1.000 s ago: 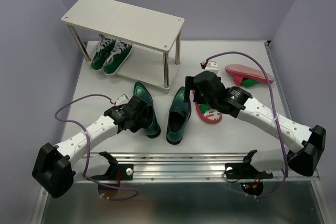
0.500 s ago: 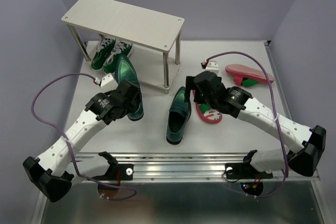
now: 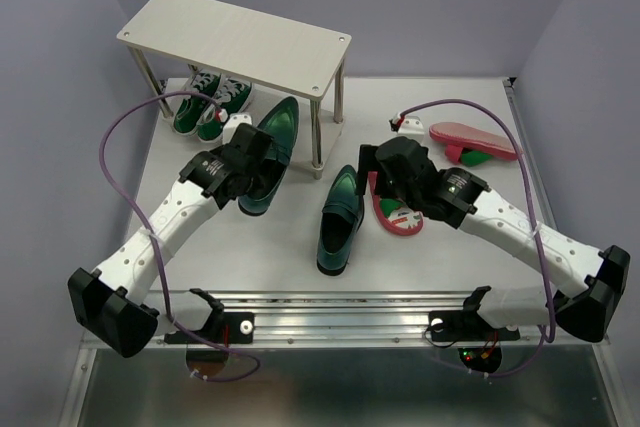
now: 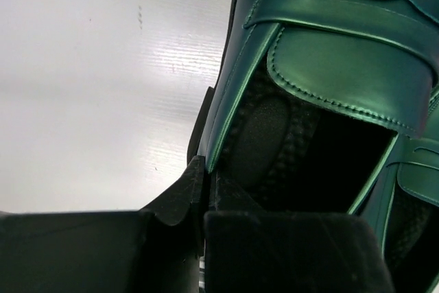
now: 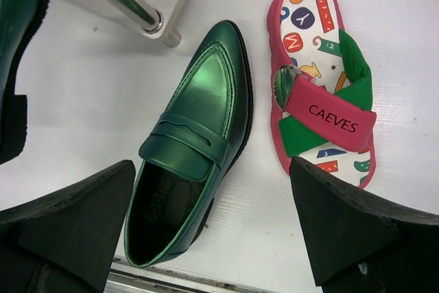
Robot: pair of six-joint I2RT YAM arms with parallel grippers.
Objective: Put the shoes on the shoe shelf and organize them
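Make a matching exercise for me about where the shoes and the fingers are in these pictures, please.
1 sneakers
2 loafer nearer the shelf
3 loafer farther from it
4 right fingers

A open, holding nothing
B on the shelf's lower board
C flat on the table
D gripped by the left fingers

Pairs: 1-B, 2-D, 3-C, 4-A

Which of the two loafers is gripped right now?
The left loafer, toe toward the shelf, clamped in the left pincer; the other loafer lies free on the table beside a flip-flop.
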